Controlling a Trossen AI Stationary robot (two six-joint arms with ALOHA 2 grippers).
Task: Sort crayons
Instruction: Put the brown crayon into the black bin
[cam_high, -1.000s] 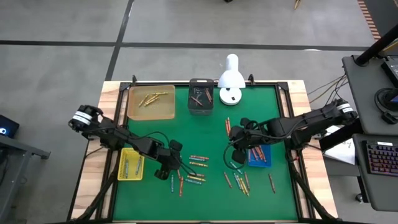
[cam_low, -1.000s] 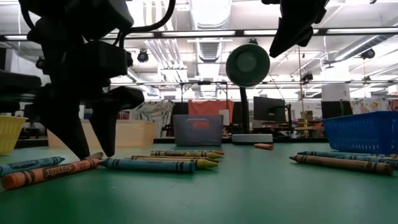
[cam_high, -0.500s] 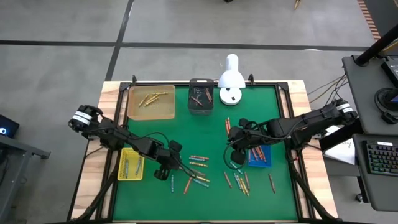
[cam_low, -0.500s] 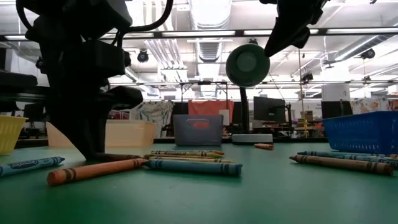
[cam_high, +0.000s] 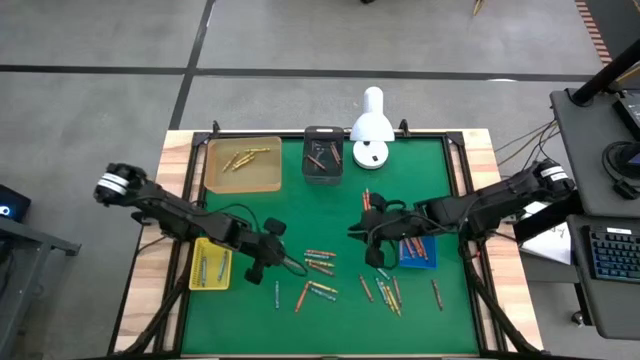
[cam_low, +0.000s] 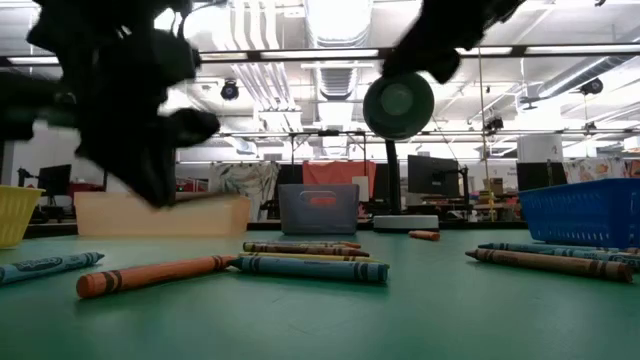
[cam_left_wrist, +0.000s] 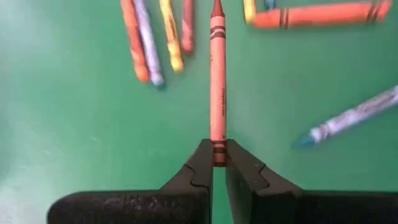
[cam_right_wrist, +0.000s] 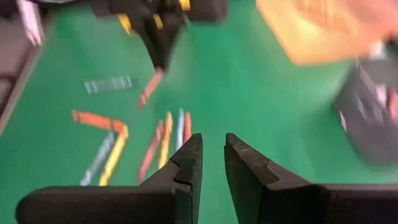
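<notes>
With the left tool (cam_left_wrist: 217, 163) clamped on a red crayon (cam_left_wrist: 216, 81) lifted just off the desk (cam_high: 340, 320), the carry step is in hand; next it needs the matching tray. Right tool (cam_right_wrist: 212, 163), slightly apart and empty, hovers mid-desk.

Inventory, as seen from above my bench (cam_high: 400, 310).

End effectors: two. My left end effector (cam_high: 283, 263) carries one red crayon (cam_left_wrist: 217, 81); my right end effector (cam_high: 357, 232) carries none.

Trays: four — one tan (cam_high: 243, 165), one dark grey (cam_high: 322, 155), one yellow (cam_high: 210, 264), one blue (cam_high: 417, 252).

Lamp: one, white (cam_high: 371, 128).

Loose crayons (cam_high: 318, 270) on the green mat: roughly a dozen and a half in two scatters, exact count unclear. A few more lie in each tray.
</notes>
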